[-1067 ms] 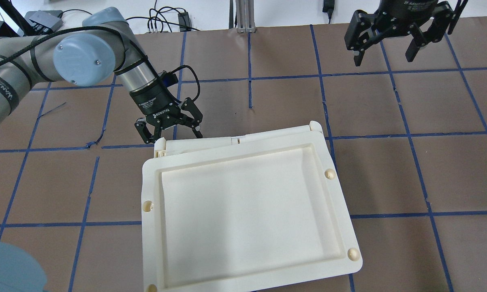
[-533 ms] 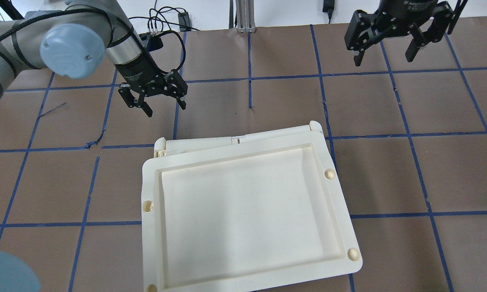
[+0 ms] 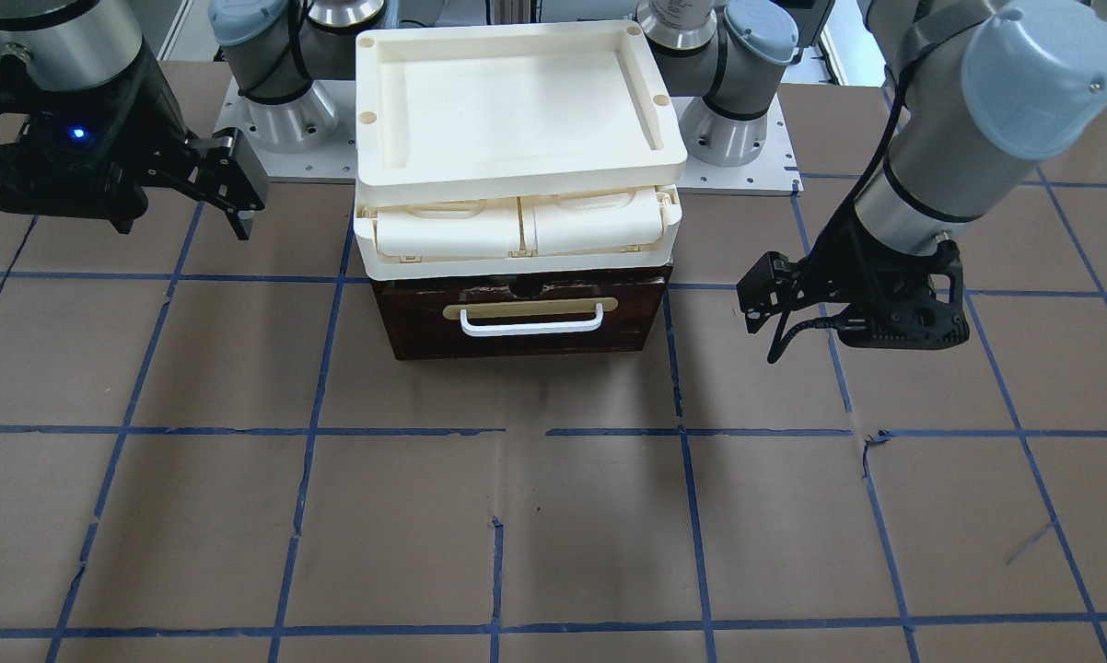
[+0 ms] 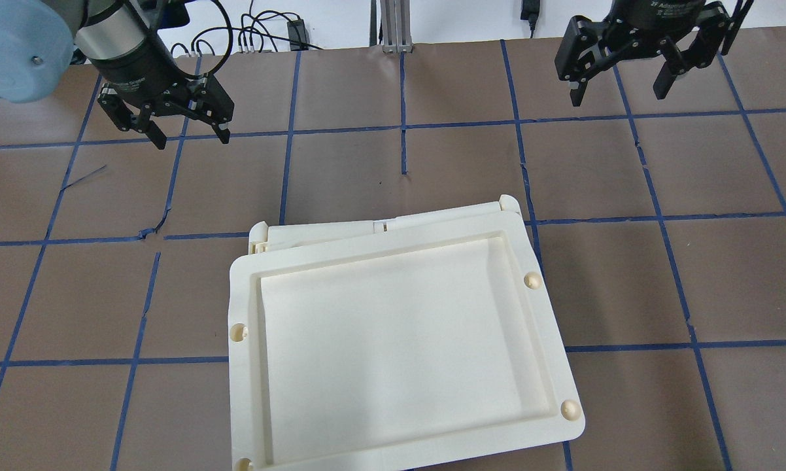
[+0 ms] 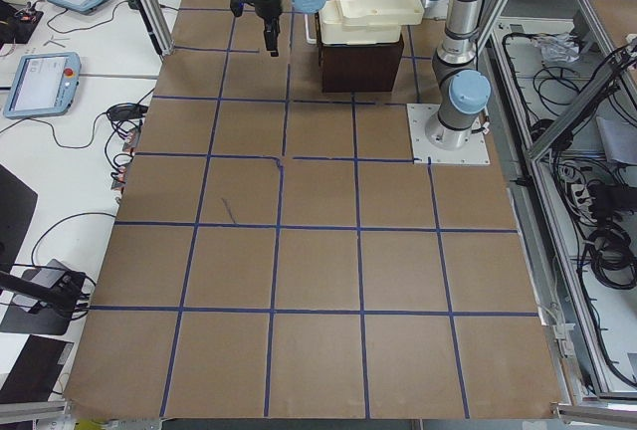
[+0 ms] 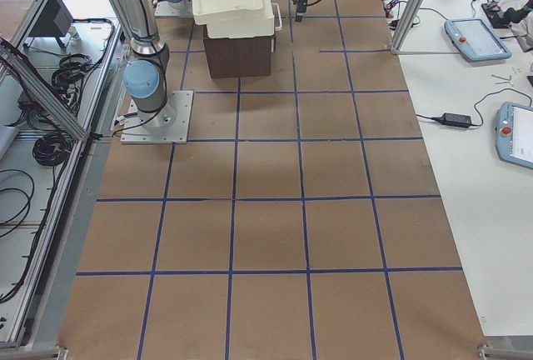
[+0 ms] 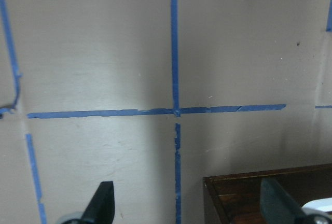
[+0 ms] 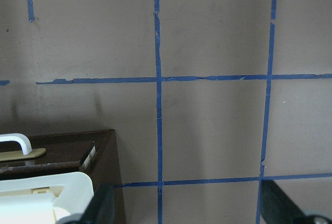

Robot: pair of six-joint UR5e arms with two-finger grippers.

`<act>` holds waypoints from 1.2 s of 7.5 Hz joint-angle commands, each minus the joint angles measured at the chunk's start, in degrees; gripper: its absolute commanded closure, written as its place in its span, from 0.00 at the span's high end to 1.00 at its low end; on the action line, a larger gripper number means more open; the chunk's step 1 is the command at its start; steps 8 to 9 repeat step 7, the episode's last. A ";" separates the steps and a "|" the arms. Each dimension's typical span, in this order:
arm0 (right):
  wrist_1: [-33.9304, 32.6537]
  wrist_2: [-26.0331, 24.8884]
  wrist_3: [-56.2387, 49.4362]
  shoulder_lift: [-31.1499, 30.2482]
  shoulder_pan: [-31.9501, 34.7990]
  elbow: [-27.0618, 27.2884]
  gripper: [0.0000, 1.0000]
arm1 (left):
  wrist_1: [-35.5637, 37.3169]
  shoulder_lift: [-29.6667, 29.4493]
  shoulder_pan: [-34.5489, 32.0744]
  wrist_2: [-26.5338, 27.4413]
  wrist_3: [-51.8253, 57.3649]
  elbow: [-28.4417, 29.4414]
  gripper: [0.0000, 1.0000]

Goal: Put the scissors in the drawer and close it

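Observation:
The drawer (image 3: 415,322) has a dark brown front, a brass-coloured plate and a white bar handle (image 3: 530,324). It sits pushed in, under the cream unit. The scissors show in no view. My left gripper (image 4: 191,139) is open and empty, hanging over bare table well away from the drawer, off its side. Its wrist view shows a corner of the drawer (image 7: 259,195). My right gripper (image 4: 618,95) is open and empty over the table on the drawer's other side. Its wrist view shows the other drawer corner (image 8: 57,154).
A cream plastic tray unit (image 4: 242,294) with two small compartments (image 3: 443,230) stands on top of the dark brown drawer box. The table is brown with a blue tape grid. Cables and a metal post (image 4: 393,26) lie past its far edge.
My left gripper has risen and moved away from the front corner of the tray unit, up and to the left in the overhead view, staying open. The right gripper has not moved.

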 commanded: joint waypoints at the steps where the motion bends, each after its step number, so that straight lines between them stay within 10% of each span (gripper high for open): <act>1: -0.02 0.00 0.00 -0.01 0.03 0.00 1.00 | -0.94 1.13 0.01 0.27 -0.52 -0.81 1.00; 9: -0.54 1.84 1.31 0.25 0.38 -1.14 1.00 | -0.24 1.30 -0.08 -0.35 -0.43 -1.51 1.00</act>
